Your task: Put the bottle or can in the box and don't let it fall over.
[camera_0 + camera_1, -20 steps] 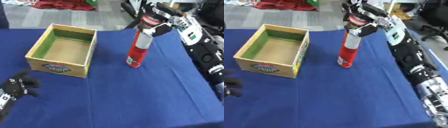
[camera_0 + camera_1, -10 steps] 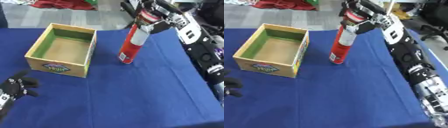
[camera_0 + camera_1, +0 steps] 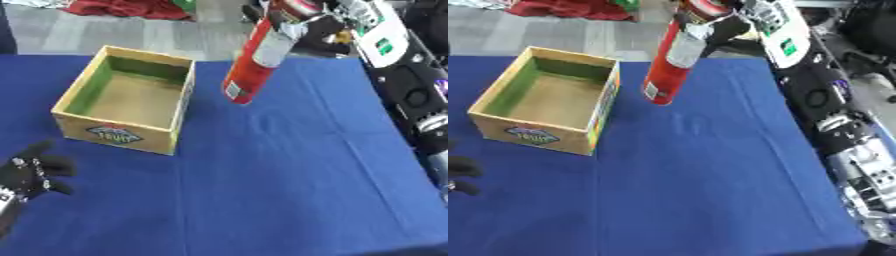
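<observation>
Right hand [image 3: 308, 22]: my fingers are curled round the top of the red can [image 3: 258, 60].
Can: lifted off the blue table [image 3: 289, 170], tilted with its base toward the box, just beside the box's right wall.
Box [image 3: 127, 100]: wooden, open, nothing inside.
Left hand [image 3: 26, 172]: held above the table at the lower left, fingers relaxed.

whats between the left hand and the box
Only bare blue tablecloth between the left hand and the box, seen in the left eye view.
</observation>
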You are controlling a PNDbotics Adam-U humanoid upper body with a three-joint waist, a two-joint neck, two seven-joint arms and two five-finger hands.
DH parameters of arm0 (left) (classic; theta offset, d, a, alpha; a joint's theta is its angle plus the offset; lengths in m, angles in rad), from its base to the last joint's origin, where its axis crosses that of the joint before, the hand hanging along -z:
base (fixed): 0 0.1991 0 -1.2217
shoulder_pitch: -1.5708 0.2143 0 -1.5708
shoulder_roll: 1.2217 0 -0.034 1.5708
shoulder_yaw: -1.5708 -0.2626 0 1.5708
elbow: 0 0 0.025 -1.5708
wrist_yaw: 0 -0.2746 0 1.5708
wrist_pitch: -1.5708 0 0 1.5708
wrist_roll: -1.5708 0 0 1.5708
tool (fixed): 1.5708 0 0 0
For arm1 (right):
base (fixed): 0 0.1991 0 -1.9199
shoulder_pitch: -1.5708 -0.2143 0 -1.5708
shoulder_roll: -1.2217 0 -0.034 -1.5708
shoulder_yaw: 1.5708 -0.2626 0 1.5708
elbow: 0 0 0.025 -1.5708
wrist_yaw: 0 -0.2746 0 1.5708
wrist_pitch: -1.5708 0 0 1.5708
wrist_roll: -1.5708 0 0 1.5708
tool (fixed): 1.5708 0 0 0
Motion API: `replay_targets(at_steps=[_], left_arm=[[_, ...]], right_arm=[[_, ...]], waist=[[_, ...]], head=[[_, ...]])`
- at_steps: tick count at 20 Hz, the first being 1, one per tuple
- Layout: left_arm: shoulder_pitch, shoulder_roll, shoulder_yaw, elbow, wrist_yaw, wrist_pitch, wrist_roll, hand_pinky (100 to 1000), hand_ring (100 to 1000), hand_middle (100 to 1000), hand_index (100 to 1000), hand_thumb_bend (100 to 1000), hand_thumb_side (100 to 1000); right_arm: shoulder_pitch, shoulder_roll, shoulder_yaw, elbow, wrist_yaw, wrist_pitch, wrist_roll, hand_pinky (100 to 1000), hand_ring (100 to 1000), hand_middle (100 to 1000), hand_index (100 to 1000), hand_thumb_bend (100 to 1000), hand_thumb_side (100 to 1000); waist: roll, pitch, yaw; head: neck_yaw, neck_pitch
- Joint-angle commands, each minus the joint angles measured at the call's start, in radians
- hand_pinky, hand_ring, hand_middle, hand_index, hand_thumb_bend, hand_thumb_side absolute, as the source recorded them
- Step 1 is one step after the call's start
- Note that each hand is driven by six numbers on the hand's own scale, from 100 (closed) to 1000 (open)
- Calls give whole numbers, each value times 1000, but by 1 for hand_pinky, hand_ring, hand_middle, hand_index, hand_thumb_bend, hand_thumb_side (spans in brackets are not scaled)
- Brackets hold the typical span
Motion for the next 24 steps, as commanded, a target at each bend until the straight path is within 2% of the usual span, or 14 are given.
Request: replay_targets(at_steps=[1, 10, 11, 12, 13, 14, 15, 16, 18, 19, 23, 24], left_arm=[[-25, 9, -11, -17, 13, 1, -13, 638, 758, 719, 972, 100, 863], [-87, 14, -63, -12, 59, 17, -68, 637, 757, 718, 972, 100, 856], [-92, 12, -67, -12, 63, 18, -73, 637, 757, 718, 972, 100, 858], [-96, 11, -69, -11, 65, 20, -76, 637, 756, 718, 972, 100, 864], [-99, 10, -70, -9, 66, 22, -79, 637, 756, 717, 972, 100, 867], [-102, 8, -71, -7, 65, 23, -81, 636, 756, 717, 972, 100, 869], [-105, 7, -73, -5, 65, 24, -83, 636, 756, 717, 972, 100, 870], [-108, 5, -74, -3, 65, 25, -85, 636, 756, 717, 972, 100, 870], [-110, 3, -74, 1, 64, 27, -86, 636, 755, 716, 971, 100, 879], [-111, 2, -73, 5, 60, 28, -86, 635, 755, 716, 971, 100, 884], [-114, -1, -75, 12, 50, 27, -88, 635, 754, 715, 972, 100, 884], [-114, -2, -75, 12, 49, 26, -88, 635, 754, 715, 972, 100, 883]], right_arm=[[-39, -38, -5, -32, -28, -16, 5, 100, 100, 100, 241, 100, 237], [-78, -6, -2, -33, -47, -16, 7, 100, 100, 100, 230, 100, 241], [-82, 7, -1, -29, -52, -16, 8, 100, 100, 137, 264, 100, 139], [-88, 21, 2, -22, -58, -16, 12, 100, 134, 171, 293, 100, 243], [-93, 37, 4, -15, -65, -16, 17, 100, 181, 208, 324, 100, 238], [-96, 49, 7, -10, -69, -16, 24, 100, 266, 293, 396, 100, 229], [-97, 62, 11, -4, -70, -16, 34, 146, 307, 342, 441, 100, 224], [-95, 72, 16, 1, -69, -16, 45, 290, 397, 437, 529, 100, 213], [-86, 87, 27, 6, -61, -16, 69, 467, 503, 536, 642, 100, 203], [-80, 93, 33, 6, -52, -16, 80, 608, 591, 617, 719, 100, 200], [-59, 109, 41, 10, -13, -16, 106, 835, 781, 804, 898, 100, 192], [-56, 111, 40, 11, -5, -16, 106, 856, 800, 825, 912, 100, 199]], waist=[[-1, -10, 19], [-35, -6, 144], [-37, -5, 154], [-38, -3, 161], [-40, -1, 166], [-41, 1, 170], [-43, 2, 172], [-44, 4, 174], [-47, 6, 171], [-49, 7, 168], [-53, 11, 160], [-53, 11, 159]], head=[[-20, -21], [-104, -37], [-113, -36], [-120, -35], [-128, -32], [-133, -29], [-139, -27], [-144, -26], [-147, -27], [-148, -29], [-147, -33], [-147, -35]])
